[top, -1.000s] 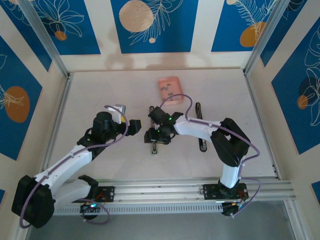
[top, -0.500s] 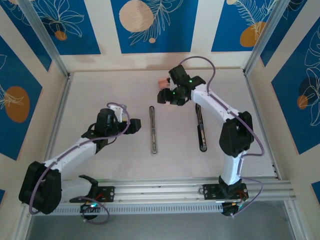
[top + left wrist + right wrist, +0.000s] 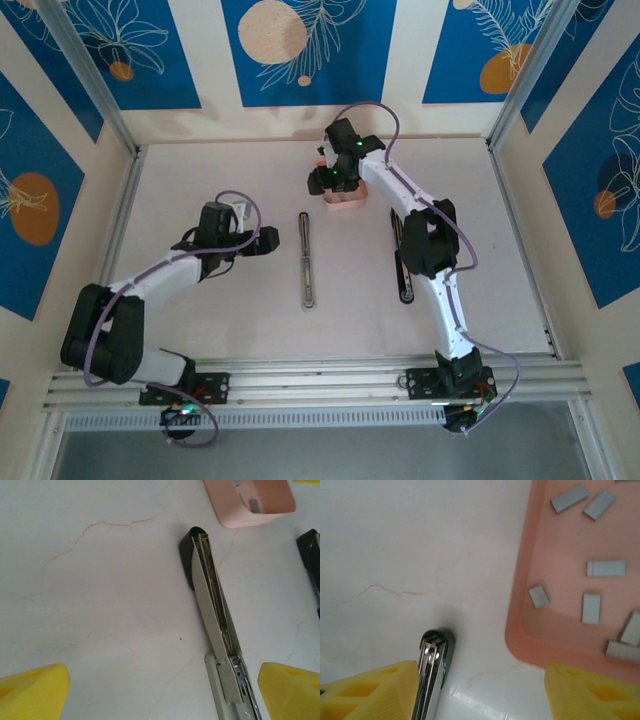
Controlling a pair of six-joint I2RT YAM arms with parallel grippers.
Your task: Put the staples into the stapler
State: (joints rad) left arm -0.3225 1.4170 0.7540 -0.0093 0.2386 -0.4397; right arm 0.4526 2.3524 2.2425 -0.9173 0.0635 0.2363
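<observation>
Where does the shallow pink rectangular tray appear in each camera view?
Top external: the shallow pink rectangular tray is at upper centre.
Left wrist: the tray is cut off at the top right.
Right wrist: the tray takes the right side, small grey staple strips inside.
Shared landmark: the silver-grey metal stapler rail, its end close to the tray.

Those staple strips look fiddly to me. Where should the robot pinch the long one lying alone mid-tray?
Probably across its two long edges, mid-length, coming straight down: the staple strip lies flat on the floor of the pink tray, with bare floor along both long sides.
</observation>
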